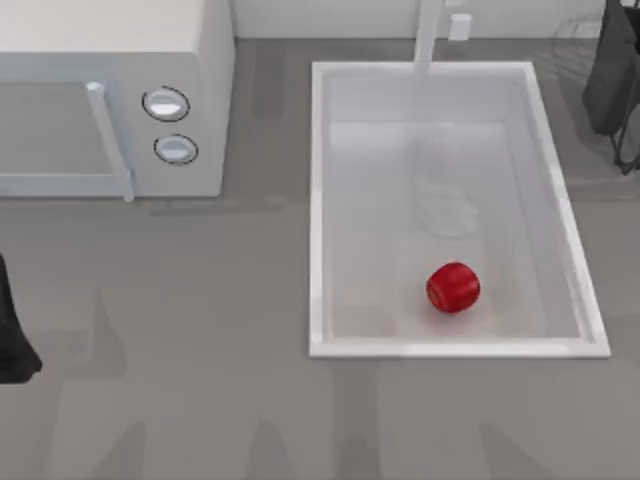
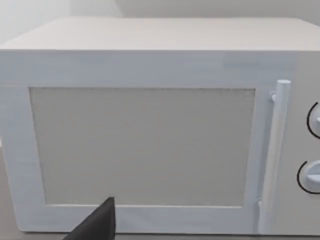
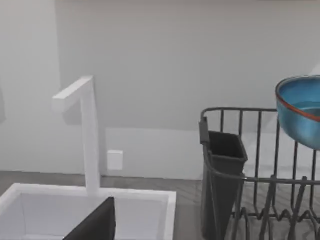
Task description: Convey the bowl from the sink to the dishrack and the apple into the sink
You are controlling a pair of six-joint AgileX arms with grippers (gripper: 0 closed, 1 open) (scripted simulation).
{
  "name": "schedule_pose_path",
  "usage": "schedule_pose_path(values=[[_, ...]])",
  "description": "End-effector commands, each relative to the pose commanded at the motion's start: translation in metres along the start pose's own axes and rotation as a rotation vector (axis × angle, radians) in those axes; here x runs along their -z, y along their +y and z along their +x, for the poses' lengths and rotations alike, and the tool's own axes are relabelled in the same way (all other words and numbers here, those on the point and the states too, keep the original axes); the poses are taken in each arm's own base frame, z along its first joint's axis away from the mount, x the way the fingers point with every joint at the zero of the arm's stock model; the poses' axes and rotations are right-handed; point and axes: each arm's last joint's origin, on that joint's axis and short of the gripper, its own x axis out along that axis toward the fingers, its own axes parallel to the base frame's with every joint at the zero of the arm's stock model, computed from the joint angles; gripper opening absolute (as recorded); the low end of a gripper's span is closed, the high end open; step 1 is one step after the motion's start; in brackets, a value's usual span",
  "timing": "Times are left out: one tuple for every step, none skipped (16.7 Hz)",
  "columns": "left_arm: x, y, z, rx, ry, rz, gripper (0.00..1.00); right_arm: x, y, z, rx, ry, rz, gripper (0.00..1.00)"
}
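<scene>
- Apple (image 1: 453, 287) lies in the sink (image 1: 318, 200); bowl (image 3: 301, 117) sits tilted in the dishrack (image 3: 260, 150).
- I cannot tell either arm's fingers' state.
- Risk: the tilted bowl could tip off the wires.

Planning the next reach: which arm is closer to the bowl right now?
Right. The right arm is back from the counter's far edge, facing the sink and the dishrack, where the bowl is. The left arm is parked at the left edge, facing the microwave.
</scene>
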Motion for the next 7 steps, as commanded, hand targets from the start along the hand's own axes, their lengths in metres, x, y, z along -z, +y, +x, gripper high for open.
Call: schedule_pose_path(values=[[0.000, 0.000, 0.000, 0.000, 0.000, 0.000, 1.00, 0.008, -0.003, -0.004, 0.010, 0.017, -0.002, 1.00], [0.000, 0.000, 0.000, 0.000, 0.000, 0.000, 1.00, 0.017, -0.005, -0.006, 0.027, 0.037, 0.000, 1.00], [0.000, 0.000, 0.000, 0.000, 0.000, 0.000, 1.00, 0.026, -0.008, -0.007, 0.046, 0.056, 0.003, 1.00], [0.000, 0.000, 0.000, 0.000, 0.000, 0.000, 1.00, 0.032, -0.010, -0.008, 0.063, 0.070, 0.007, 1.00], [0.000, 0.000, 0.000, 0.000, 0.000, 0.000, 1.00, 0.034, -0.011, -0.008, 0.073, 0.077, 0.010, 1.00], [0.000, 0.000, 0.000, 0.000, 0.000, 0.000, 1.00, 0.034, -0.011, -0.008, 0.073, 0.077, 0.010, 1.00], [0.000, 0.000, 0.000, 0.000, 0.000, 0.000, 1.00, 0.034, -0.011, -0.008, 0.073, 0.077, 0.010, 1.00]])
